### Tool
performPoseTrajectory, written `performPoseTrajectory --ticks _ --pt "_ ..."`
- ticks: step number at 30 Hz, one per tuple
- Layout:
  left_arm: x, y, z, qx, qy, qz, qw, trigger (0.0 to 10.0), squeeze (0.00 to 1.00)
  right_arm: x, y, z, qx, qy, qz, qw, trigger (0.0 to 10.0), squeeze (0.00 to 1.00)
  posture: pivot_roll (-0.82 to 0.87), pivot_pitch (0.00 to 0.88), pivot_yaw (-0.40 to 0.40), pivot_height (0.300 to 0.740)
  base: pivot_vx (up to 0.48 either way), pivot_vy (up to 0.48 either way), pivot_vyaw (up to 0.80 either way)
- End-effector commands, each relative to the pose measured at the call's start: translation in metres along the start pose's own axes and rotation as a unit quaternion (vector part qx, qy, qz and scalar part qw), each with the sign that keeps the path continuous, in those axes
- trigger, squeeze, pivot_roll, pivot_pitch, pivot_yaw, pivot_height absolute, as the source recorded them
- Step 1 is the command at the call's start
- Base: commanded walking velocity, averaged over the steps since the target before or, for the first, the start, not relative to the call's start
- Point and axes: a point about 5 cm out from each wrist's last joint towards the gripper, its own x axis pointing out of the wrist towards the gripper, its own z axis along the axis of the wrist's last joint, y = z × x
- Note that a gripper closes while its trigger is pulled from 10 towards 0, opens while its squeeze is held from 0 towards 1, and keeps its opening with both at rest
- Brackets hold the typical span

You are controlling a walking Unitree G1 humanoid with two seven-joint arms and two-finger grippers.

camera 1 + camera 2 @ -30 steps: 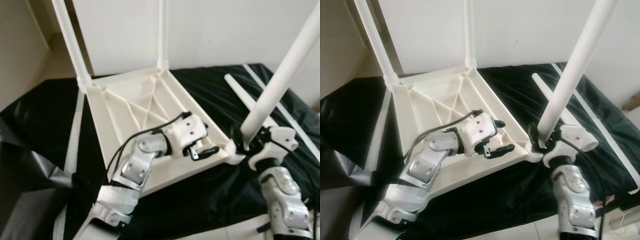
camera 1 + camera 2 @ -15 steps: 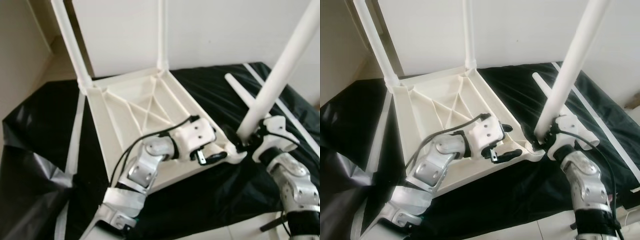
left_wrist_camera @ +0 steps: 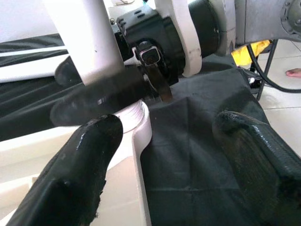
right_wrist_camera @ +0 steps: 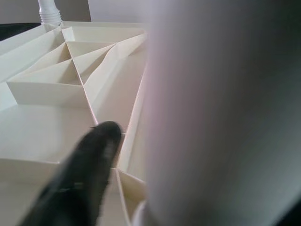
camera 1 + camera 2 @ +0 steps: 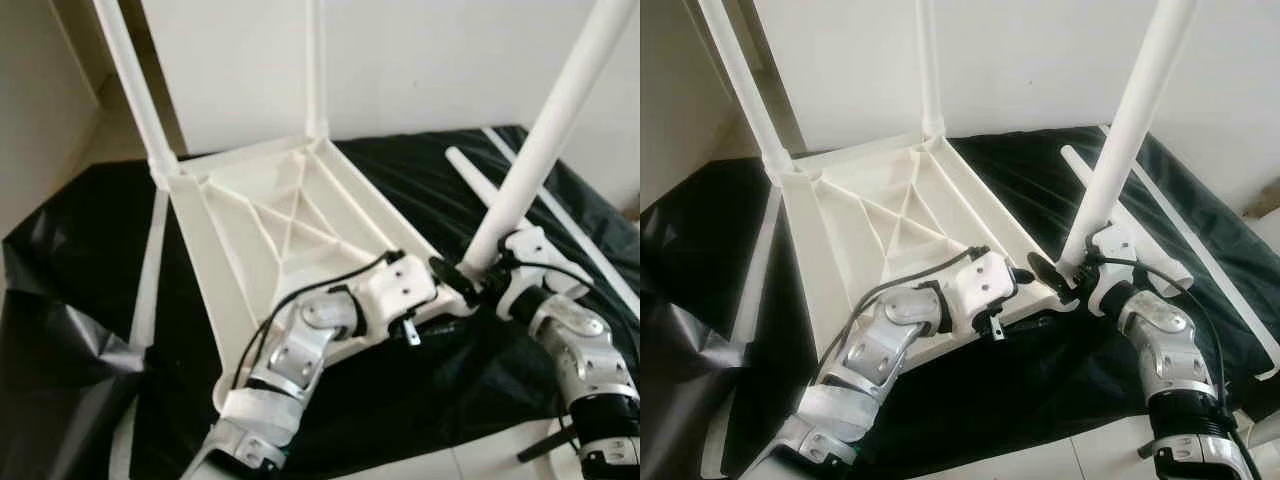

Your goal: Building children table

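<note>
Your left gripper (image 3: 160,155) sits at the near right corner of the upturned table top (image 5: 270,240), jaws apart: one finger lies on the white rim, the other hangs over the black sheet (image 5: 420,390), and nothing is held between them. Just ahead of those fingertips you can see the corner socket (image 3: 134,115) with the foot of the white leg (image 5: 540,150) standing in it. Your right gripper (image 5: 1065,275) is open around that leg right at its base, one black finger (image 3: 101,92) wrapping across the front of it; from the right wrist camera the leg is a pale blur between the jaws, with a finger (image 4: 77,176) beside it and the ribbed underside of the table top beyond. The leg rises from the jaws leaning away to the right. Beyond the right gripper a loose leg (image 5: 490,195) lies flat on the sheet. Farther off, past both grippers, two fitted legs (image 5: 130,85) stand at the far corners of the table top, against the white wall (image 5: 430,60).
</note>
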Motion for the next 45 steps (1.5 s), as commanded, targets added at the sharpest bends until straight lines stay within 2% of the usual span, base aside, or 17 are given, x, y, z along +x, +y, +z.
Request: performPoseTrajectory --ticks 1,11,12,13,14,20,21,23,25,30,31,32,35,36,38,40,45 --pt "-0.003 0.014 -0.007 -0.005 0.008 0.154 0.988 10.0 0.00 0.004 0.005 -0.003 0.003 0.007 0.026 1.000 0.0 0.00 -0.06 0.000 -0.026 0.740 0.000 0.000 0.00" --pt "-0.007 0.022 -0.011 -0.005 0.011 0.175 0.984 10.0 0.00 -0.006 0.010 -0.013 0.046 0.005 0.000 0.999 0.0 0.00 -0.06 0.000 -0.038 0.740 0.000 0.000 0.00" --pt "-0.007 0.023 -0.013 -0.009 0.012 0.174 0.985 10.0 0.00 -0.007 0.011 -0.015 0.051 0.002 -0.006 0.999 6.7 0.00 -0.06 0.000 -0.039 0.740 0.000 0.000 0.00" --pt "-0.008 0.023 -0.014 -0.012 0.013 0.174 0.985 10.0 0.00 -0.007 0.013 -0.015 0.055 0.000 -0.010 0.998 6.7 0.00 -0.06 0.000 -0.039 0.740 0.000 0.000 0.00" --pt "-0.009 0.023 -0.015 -0.011 0.015 0.172 0.985 10.0 0.00 -0.007 0.015 -0.015 0.065 -0.006 -0.023 0.998 10.0 0.00 -0.06 0.000 -0.042 0.740 0.000 0.000 0.00" --pt "-0.011 0.020 -0.017 -0.027 0.013 0.156 0.987 10.0 0.00 -0.006 0.025 -0.014 0.083 -0.018 -0.076 0.994 10.0 0.00 -0.06 0.000 -0.049 0.740 0.000 0.000 0.00" --pt "-0.013 0.020 -0.019 -0.059 0.011 0.152 0.987 10.0 0.00 -0.006 0.032 -0.017 0.077 -0.006 -0.128 0.989 10.0 0.00 -0.05 0.000 -0.056 0.740 0.000 0.000 0.00" --pt "-0.017 0.022 -0.020 -0.057 0.012 0.161 0.985 10.0 0.00 -0.006 0.035 -0.018 0.070 0.000 -0.158 0.985 10.0 0.00 -0.05 0.000 -0.062 0.740 0.000 0.000 0.00" --pt "-0.023 0.028 -0.022 -0.041 0.014 0.187 0.981 10.0 0.00 -0.006 0.040 -0.024 0.094 0.019 -0.229 0.969 10.0 0.00 -0.04 0.003 -0.069 0.740 0.000 0.000 0.00" --pt "-0.028 0.030 -0.024 -0.035 0.015 0.200 0.979 10.0 0.00 -0.007 0.047 -0.029 0.116 0.028 -0.298 0.947 10.0 0.00 -0.04 0.000 -0.066 0.740 0.000 0.000 0.00" --pt "-0.029 0.031 -0.023 -0.042 0.010 0.198 0.979 10.0 0.00 -0.009 0.051 -0.031 0.114 0.032 -0.343 0.932 10.0 0.00 -0.04 0.000 -0.065 0.740 0.000 0.000 0.00" --pt "-0.029 0.031 -0.023 -0.042 0.010 0.198 0.979 10.0 0.00 -0.009 0.051 -0.031 0.114 0.032 -0.343 0.932 10.0 0.00 -0.04 0.000 -0.065 0.740 0.000 0.000 0.00" --pt "-0.032 0.035 -0.022 -0.080 0.003 0.186 0.979 10.0 0.00 -0.018 0.062 -0.034 0.116 0.040 -0.437 0.891 10.0 0.00 -0.03 0.000 -0.056 0.740 0.000 0.000 0.00" --pt "-0.032 0.035 -0.022 -0.080 0.003 0.186 0.979 10.0 0.00 -0.018 0.062 -0.034 0.116 0.040 -0.437 0.891 10.0 0.00 -0.03 0.000 -0.056 0.740 0.000 0.000 0.00" --pt "-0.034 0.038 -0.021 -0.073 0.009 0.187 0.980 10.0 0.00 -0.021 0.071 -0.036 0.137 0.048 -0.465 0.873 10.0 0.00 -0.03 0.000 -0.051 0.740 0.000 0.000 0.00" --pt "-0.037 0.037 -0.021 -0.055 0.013 0.174 0.983 10.0 0.00 -0.019 0.081 -0.036 0.162 0.043 -0.460 0.872 10.0 0.00 -0.03 0.000 -0.044 0.740 0.000 0.000 0.00" --pt "-0.037 0.039 -0.018 -0.033 0.014 0.173 0.984 10.0 0.00 -0.015 0.085 -0.026 0.163 0.018 -0.444 0.881 10.0 0.00 -0.04 0.000 -0.021 0.740 0.000 0.000 0.00"
